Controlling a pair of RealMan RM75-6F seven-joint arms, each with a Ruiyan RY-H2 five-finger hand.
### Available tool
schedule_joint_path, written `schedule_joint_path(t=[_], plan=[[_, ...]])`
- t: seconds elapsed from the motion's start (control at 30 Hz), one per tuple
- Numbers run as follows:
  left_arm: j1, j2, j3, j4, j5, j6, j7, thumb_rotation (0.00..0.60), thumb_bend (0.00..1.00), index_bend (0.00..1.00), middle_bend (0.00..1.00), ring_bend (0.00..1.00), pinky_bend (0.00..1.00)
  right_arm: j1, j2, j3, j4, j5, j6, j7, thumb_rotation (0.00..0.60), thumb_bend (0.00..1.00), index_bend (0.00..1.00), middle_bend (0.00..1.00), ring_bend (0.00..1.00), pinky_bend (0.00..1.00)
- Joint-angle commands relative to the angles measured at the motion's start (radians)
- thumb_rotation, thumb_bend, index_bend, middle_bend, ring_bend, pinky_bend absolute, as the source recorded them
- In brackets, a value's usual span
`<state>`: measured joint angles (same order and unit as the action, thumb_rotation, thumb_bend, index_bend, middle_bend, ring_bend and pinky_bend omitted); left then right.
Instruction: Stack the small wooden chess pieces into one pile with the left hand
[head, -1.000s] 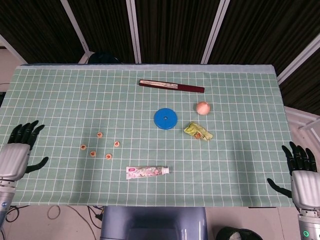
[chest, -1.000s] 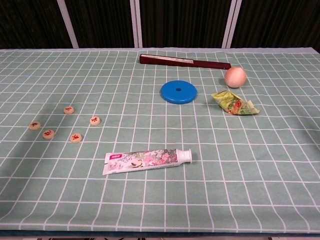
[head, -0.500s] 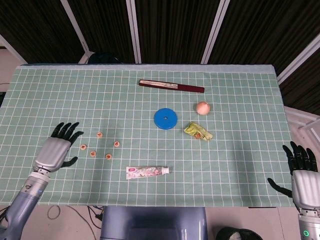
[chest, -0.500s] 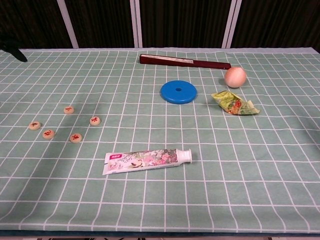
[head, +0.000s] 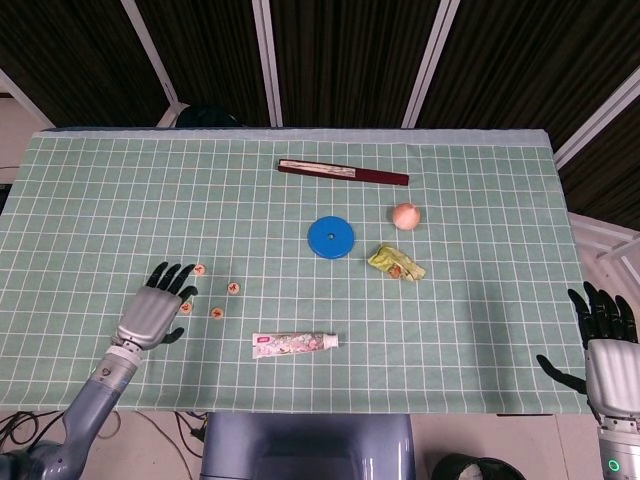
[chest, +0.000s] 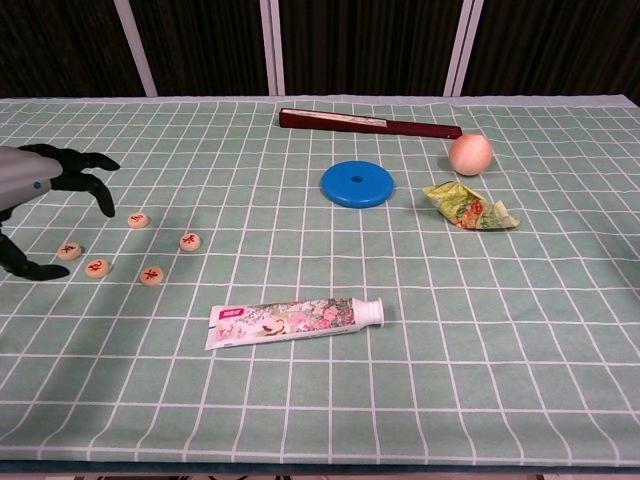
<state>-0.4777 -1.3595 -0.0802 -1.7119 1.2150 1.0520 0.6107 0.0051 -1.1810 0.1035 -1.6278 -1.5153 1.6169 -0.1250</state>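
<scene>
My left robot hand (head: 152, 312) hovers over the left part of the desk (head: 90, 200), fingers spread and curved downward, holding nothing; in the chest view it enters from the left edge (chest: 30, 180), with dark fingertips (chest: 100, 200) pointing toward the chess pieces.

The chess pieces (chest: 150, 275) lie flat and unstacked on the green checked cloth, each apart from the others. Five show in the chest view: two nearest the hand (chest: 68, 250) (chest: 97, 267), one further back (chest: 138, 220), one at front, and one to the right (chest: 190, 241). In the head view my hand covers part of the group, and four remain visible (head: 199, 269) (head: 216, 312) (head: 232, 288).

Right of the pieces, near the front edge, a toothpaste tube (chest: 295, 320) lies on its side, cap to the right. Behind it sits a blue disc (chest: 357, 184) with a centre hole. At the back lies a dark red folded fan (chest: 370, 123). Right of the disc rests a crumpled snack wrapper (chest: 468, 207), with a peach (chest: 470, 154) just behind it.

My right robot hand (head: 605, 345) stands at the far right beside the desk edge, fingers apart and upright, holding nothing.
</scene>
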Motion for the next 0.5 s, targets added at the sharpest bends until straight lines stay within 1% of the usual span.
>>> schedule_joint_path(t=[0.03, 0.23, 0.5], plan=[[-0.027, -0.047, -0.003, 0.038, -0.026, -0.018, 0.02, 0.6, 0.21, 0.33, 0.0, 0.0, 0.0, 0.0, 0.001, 0.001, -0.001, 0.002, -0.001, 0.0, 0.6, 0.23, 0.08, 0.01, 0.0, 0.0], [-0.059, -0.106, -0.005, 0.077, -0.052, -0.028, 0.047, 0.6, 0.25, 0.36, 0.0, 0.0, 0.0, 0.0, 0.002, 0.003, -0.002, 0.008, -0.003, 0.004, 0.6, 0.23, 0.08, 0.01, 0.0, 0.0], [-0.103, -0.191, -0.008, 0.16, -0.118, -0.053, 0.097, 0.6, 0.25, 0.37, 0.0, 0.0, 0.0, 0.001, 0.005, 0.006, -0.005, 0.014, -0.005, 0.008, 0.6, 0.23, 0.08, 0.01, 0.0, 0.0]])
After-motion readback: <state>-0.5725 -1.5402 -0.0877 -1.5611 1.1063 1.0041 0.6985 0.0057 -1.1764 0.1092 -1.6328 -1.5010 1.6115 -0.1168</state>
